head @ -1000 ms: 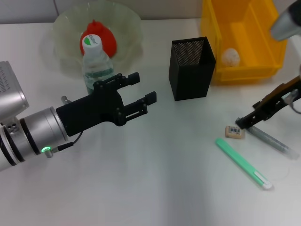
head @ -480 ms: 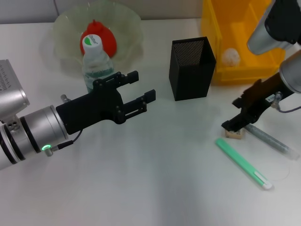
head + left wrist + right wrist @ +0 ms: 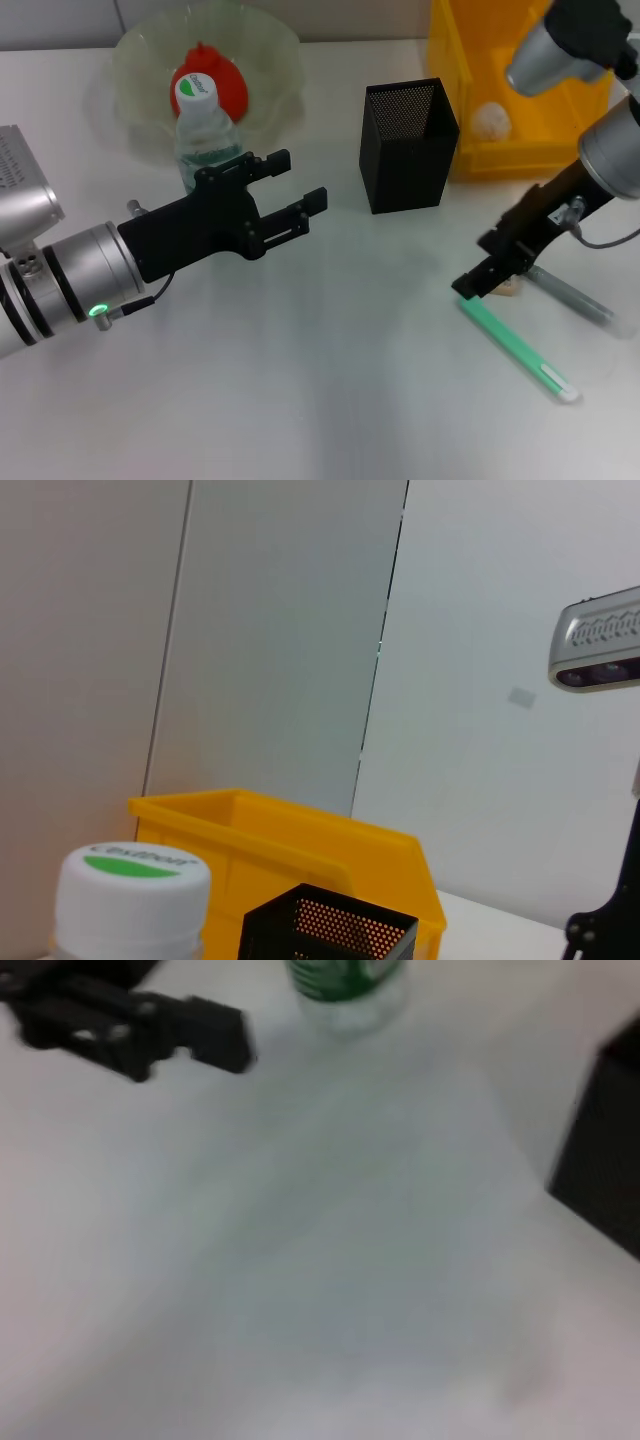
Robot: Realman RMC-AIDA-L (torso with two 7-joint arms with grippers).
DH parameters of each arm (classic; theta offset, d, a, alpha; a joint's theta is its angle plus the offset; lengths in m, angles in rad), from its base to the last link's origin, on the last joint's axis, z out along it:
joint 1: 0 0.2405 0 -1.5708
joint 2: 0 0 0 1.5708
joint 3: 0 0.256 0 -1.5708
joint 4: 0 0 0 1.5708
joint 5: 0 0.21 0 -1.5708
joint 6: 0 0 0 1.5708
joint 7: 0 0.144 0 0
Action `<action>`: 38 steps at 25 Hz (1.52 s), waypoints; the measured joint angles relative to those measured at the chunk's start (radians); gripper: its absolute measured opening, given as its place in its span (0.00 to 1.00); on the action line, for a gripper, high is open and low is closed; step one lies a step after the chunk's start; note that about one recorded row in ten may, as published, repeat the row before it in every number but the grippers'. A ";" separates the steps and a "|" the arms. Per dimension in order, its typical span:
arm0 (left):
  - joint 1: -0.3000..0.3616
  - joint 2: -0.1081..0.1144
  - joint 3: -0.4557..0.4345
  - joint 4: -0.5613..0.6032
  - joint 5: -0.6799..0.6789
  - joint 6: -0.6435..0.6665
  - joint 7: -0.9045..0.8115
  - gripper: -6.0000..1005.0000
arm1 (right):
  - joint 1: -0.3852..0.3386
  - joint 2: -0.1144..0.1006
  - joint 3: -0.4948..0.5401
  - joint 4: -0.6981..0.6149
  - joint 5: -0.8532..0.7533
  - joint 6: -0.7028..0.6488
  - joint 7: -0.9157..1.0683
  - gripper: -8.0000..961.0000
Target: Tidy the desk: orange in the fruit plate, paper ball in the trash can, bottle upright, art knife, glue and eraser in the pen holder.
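Reaching down to the counter (image 3: 330, 380), the right gripper (image 3: 478, 279) covers most of the eraser (image 3: 512, 288) (whether it grips it, I cannot tell), beside a green knife (image 3: 518, 348) and a grey stick (image 3: 577, 297). The left gripper (image 3: 298, 194) hangs released by the upright bottle (image 3: 205, 135). The orange (image 3: 228, 85) sits in the fruit plate (image 3: 135, 60), the paper ball (image 3: 489, 120) in the trash can (image 3: 455, 60); the pen holder (image 3: 406, 148) looks bare.
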 joint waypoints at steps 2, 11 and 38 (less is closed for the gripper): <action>-0.001 0.000 0.000 0.000 -0.001 -0.005 -0.001 0.69 | 0.013 0.001 -0.016 -0.026 -0.038 -0.031 0.098 0.80; -0.003 0.000 0.000 0.000 -0.010 -0.018 -0.001 0.69 | 0.020 0.004 -0.082 -0.074 -0.119 -0.191 0.228 0.80; -0.005 0.000 0.009 -0.002 -0.028 -0.021 -0.001 0.69 | 0.017 0.011 -0.280 0.009 -0.154 -0.143 0.278 0.80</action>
